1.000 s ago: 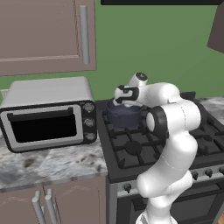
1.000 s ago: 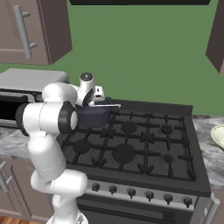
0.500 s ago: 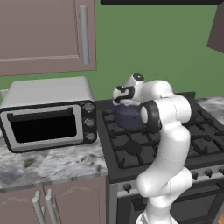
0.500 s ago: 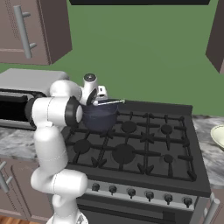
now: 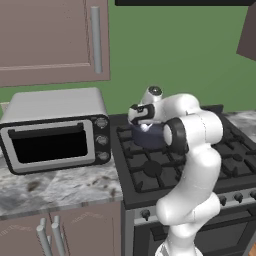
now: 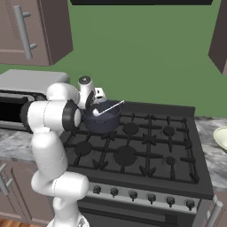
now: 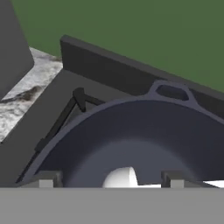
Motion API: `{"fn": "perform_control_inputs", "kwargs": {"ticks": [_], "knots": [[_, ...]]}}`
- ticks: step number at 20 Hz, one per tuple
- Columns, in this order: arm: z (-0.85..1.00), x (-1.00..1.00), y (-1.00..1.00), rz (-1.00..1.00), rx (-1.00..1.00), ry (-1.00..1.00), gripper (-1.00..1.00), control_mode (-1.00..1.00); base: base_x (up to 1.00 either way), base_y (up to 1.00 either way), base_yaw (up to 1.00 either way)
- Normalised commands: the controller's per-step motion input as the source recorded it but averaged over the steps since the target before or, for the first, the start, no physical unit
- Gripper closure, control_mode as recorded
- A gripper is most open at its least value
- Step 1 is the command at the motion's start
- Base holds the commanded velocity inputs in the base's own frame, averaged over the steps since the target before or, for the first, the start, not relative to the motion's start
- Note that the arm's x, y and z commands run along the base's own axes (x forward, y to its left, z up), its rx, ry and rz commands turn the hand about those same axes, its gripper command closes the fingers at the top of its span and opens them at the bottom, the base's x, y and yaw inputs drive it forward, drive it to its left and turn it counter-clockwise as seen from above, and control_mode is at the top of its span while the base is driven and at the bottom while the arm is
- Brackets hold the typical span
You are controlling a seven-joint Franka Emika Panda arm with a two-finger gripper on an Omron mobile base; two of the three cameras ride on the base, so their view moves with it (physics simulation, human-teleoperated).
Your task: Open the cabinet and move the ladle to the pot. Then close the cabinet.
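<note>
The ladle (image 6: 105, 109) is seen lying in the pot (image 6: 103, 119), its handle propped over the rim. The gripper (image 7: 109, 179), just above the pot, is spread open and empty. The cabinet (image 5: 52, 40) closing is left.

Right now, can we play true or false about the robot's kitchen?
1. The ladle lies in the pot. True.
2. The pot sits on the toaster oven. False: it sits on the stove, at a back burner.
3. The claw is open, its fingertips apart above the pot. True.
4. The cabinet door hangs wide open. False: it looks shut.
5. The ladle's scoop sticks up out of the pot. False: the scoop is down inside, and the handle pokes over the rim.
</note>
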Motion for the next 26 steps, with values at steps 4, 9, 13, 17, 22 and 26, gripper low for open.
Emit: {"fn": "perform_control_inputs", "kwargs": {"ticks": [4,9,13,17,22,26], "knots": [[0.01,-0.44,-0.04,0.0,-0.07,-0.08,-1.0,-1.0,0.0,0.0,0.0],[0.57,-0.68,-0.11,0.0,-0.03,-0.16,-1.0,-1.0,0.0,0.0,0.0],[1.0,-0.92,-0.04,0.0,0.0,-0.09,-1.0,-1.0,0.0,0.0,0.0],[1.0,-0.83,-0.15,0.0,0.0,-0.02,-1.0,-1.0,0.0,0.0,0.0],[1.0,-0.8,-0.22,-0.05,0.02,0.0,-1.0,-1.0,0.0,0.0,0.0],[0.83,-1.0,-0.26,-0.12,0.04,0.0,-1.0,-1.0,0.0,0.0,0.0]]}}
